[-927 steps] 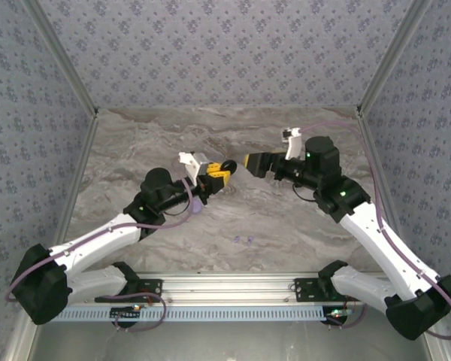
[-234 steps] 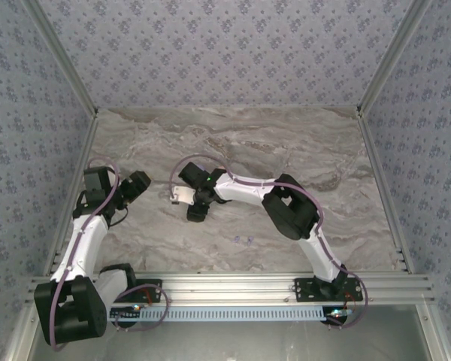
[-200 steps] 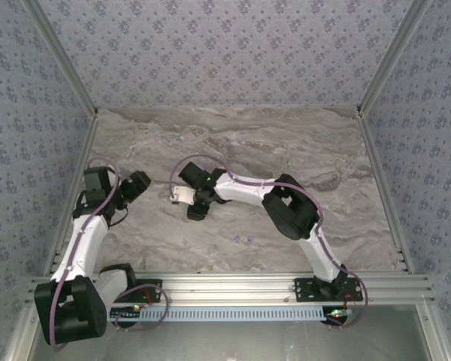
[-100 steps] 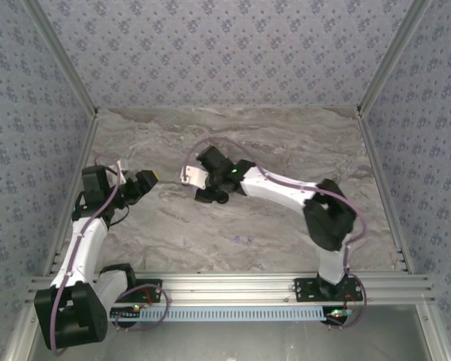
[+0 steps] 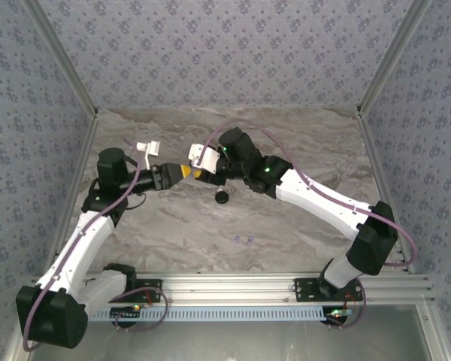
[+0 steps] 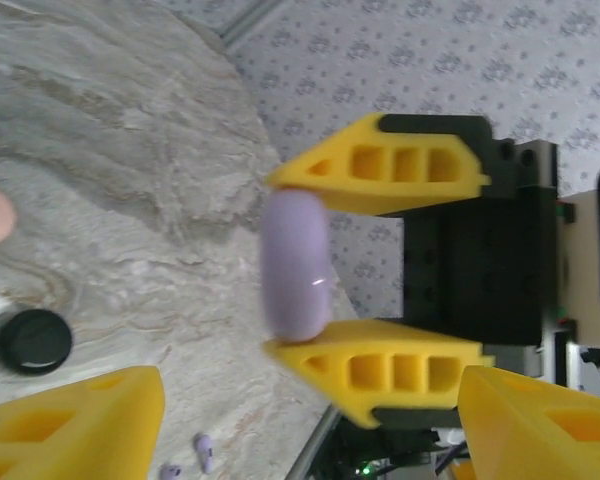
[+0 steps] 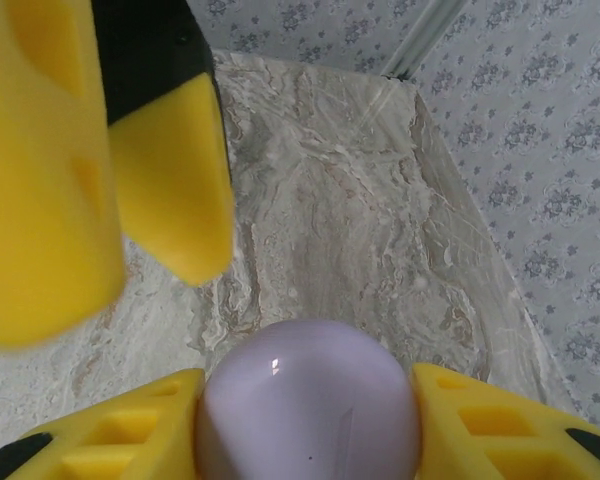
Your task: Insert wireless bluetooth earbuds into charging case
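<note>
**Top external, then wrists: lilac case [image 6: 296, 265] clamped**

Above, we see lilac earbuds [image 5: 243, 240] loose on the surface [image 5: 308, 143]. Left wrist: left jaws wide, right jaws hold the case. Right wrist: we see that same grip.

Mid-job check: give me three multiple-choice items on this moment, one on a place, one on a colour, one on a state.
1. The black case lies: A on the table; B on the wall ledge; C in the air.
2. The held case in the right tool is: A pink; B lilac; C black.
3. The left tool is: A shut on an earbud; B shut on a case; C open.
Key: A, it rests flat on the marble; B, it shows lilac in both wrist views; C, its jaws stand wide apart, gripping nothing.
</note>
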`<action>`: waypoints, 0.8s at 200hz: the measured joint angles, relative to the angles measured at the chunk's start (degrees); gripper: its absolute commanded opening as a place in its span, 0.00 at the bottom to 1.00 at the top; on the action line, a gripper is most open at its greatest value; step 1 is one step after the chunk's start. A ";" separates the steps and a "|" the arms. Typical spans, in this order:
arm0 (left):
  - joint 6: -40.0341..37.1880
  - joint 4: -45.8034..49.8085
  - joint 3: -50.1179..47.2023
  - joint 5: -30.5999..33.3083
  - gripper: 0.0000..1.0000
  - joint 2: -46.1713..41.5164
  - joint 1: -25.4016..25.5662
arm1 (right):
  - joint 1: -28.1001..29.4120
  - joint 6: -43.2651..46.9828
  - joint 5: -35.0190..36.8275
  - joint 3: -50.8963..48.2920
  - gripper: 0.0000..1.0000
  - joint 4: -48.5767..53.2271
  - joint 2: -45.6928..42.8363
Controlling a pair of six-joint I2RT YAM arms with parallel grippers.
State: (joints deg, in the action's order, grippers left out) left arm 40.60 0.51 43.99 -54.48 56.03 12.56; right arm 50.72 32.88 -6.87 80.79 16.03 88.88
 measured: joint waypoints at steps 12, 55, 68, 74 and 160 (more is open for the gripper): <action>0.07 -0.59 0.33 0.07 0.67 0.57 1.36 | 0.26 0.24 0.00 0.00 0.48 0.00 -0.02; 0.48 -1.16 0.55 0.70 0.55 2.97 3.76 | 0.57 1.03 0.04 -0.46 0.48 0.15 -0.39; 0.68 -1.64 0.55 0.70 0.53 3.26 4.04 | 0.57 1.05 0.07 -0.55 0.48 0.24 -0.39; 0.70 -2.01 0.55 0.70 0.51 3.34 4.11 | 0.57 1.05 0.07 -0.61 0.48 0.22 -0.39; 1.11 -3.37 0.55 4.00 0.43 4.02 4.50 | 0.83 1.09 -0.31 -0.90 0.48 0.04 -0.66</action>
State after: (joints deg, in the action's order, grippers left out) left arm 41.71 -2.85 44.53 -50.48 60.05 17.06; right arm 51.55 33.98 -7.18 79.90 16.08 88.23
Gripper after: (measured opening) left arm 0.423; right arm 0.479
